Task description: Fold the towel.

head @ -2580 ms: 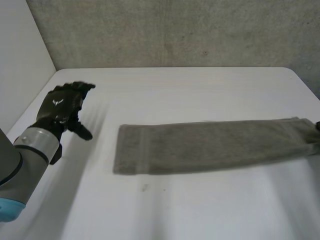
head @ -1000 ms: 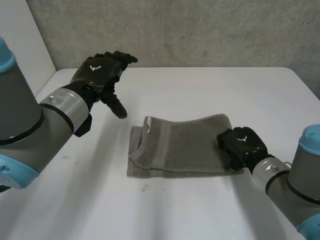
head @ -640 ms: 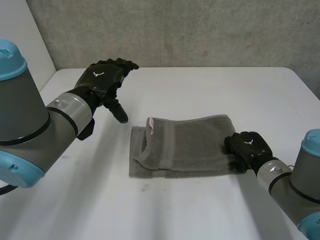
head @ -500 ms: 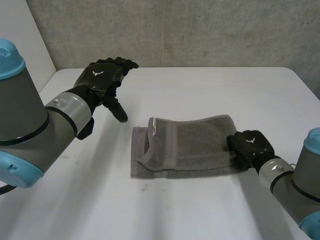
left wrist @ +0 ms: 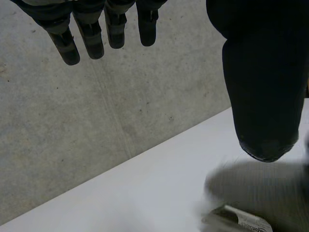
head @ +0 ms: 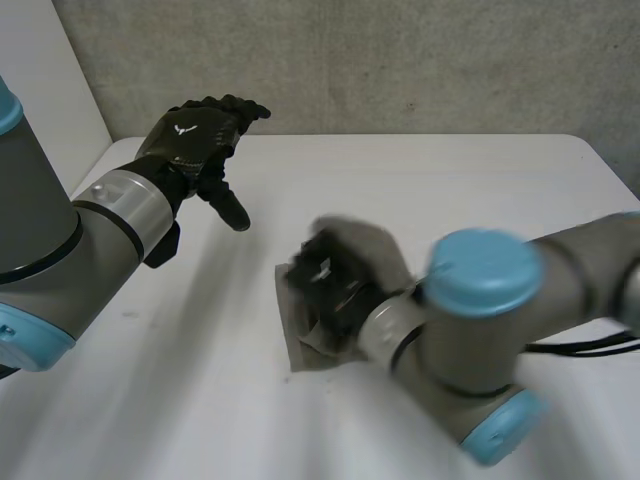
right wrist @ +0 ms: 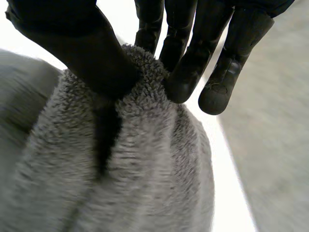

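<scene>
Towel (right wrist: 145,169) appears already folded short; right hand (right wrist: 77,38) pinches a raised fold between thumb and fingers; further fold judged incomplete; left hand (head: 190,135) hovers clear, fingers straight, apart.

**White table** (head: 450,170): smooth matte top, spreading below the fingers (left wrist: 91,38) of the left hand (head: 190,140).
**Grey concrete wall** (head: 400,60): rough and mottled, rising beyond those fingertips along the table's far edge.
**White side panel** (head: 50,70): meets the wall at a corner.
</scene>
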